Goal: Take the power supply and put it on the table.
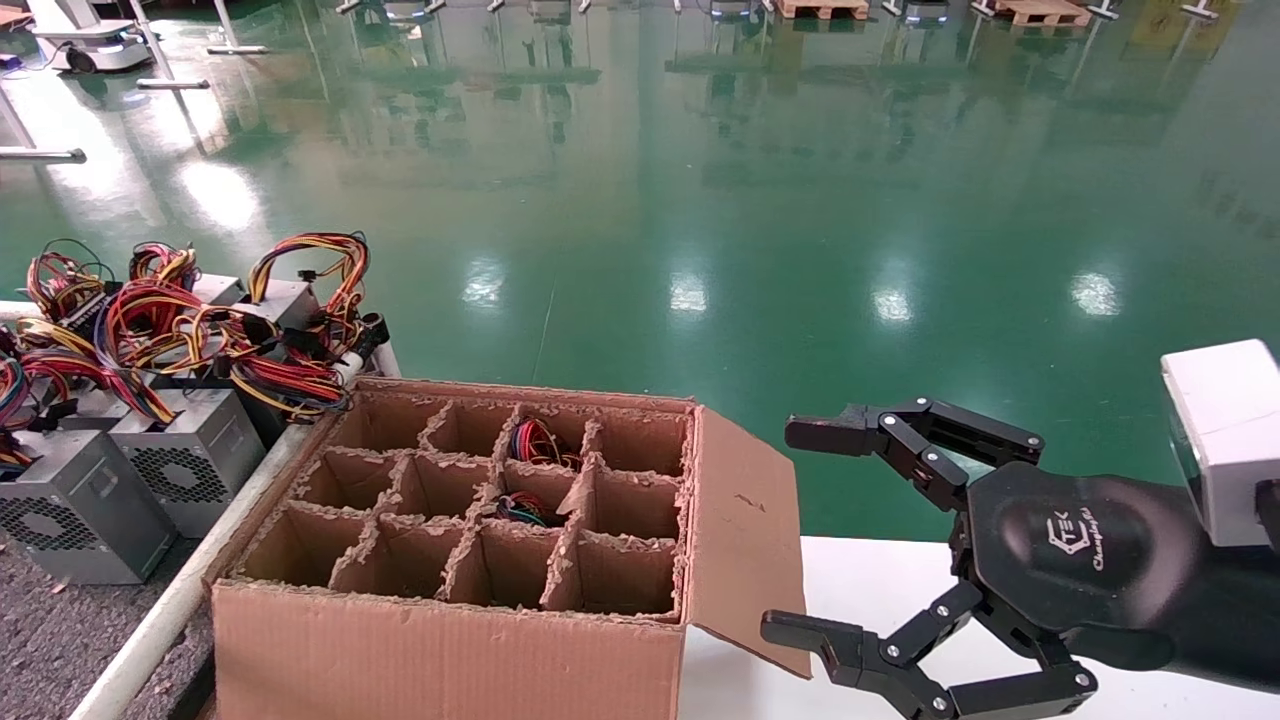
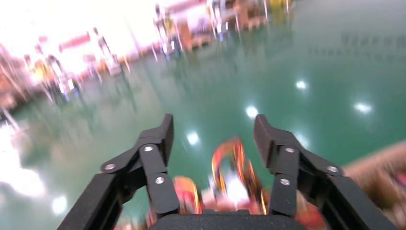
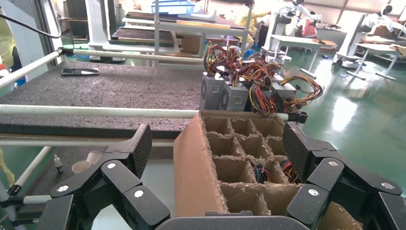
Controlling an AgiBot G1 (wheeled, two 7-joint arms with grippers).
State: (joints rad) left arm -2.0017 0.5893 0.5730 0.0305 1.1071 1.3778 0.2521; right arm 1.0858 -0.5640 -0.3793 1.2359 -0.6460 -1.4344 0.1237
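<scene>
Two cells of the brown divided carton [image 1: 450,650] hold power supplies, of which only the wire bundles [image 1: 540,442] [image 1: 520,510] show. Several more grey power supplies [image 1: 70,510] with tangled wires stand on the dark speckled table [image 1: 50,640] at the left. My right gripper [image 1: 800,530] is open and holds nothing. It hovers beside the carton's right flap, level with the carton's top. In the right wrist view the right gripper [image 3: 218,139] faces the carton [image 3: 191,182] and the wires [image 3: 262,173] inside. In the left wrist view my left gripper [image 2: 214,127] is open and holds nothing, above blurred wires [image 2: 230,167].
A white round rail [image 1: 190,590] runs between the table and the carton. The carton stands on a smooth white tabletop [image 1: 900,580]. Green floor [image 1: 700,200] lies beyond. A flat black object [image 3: 79,72] lies on the far part of the table [image 3: 110,86].
</scene>
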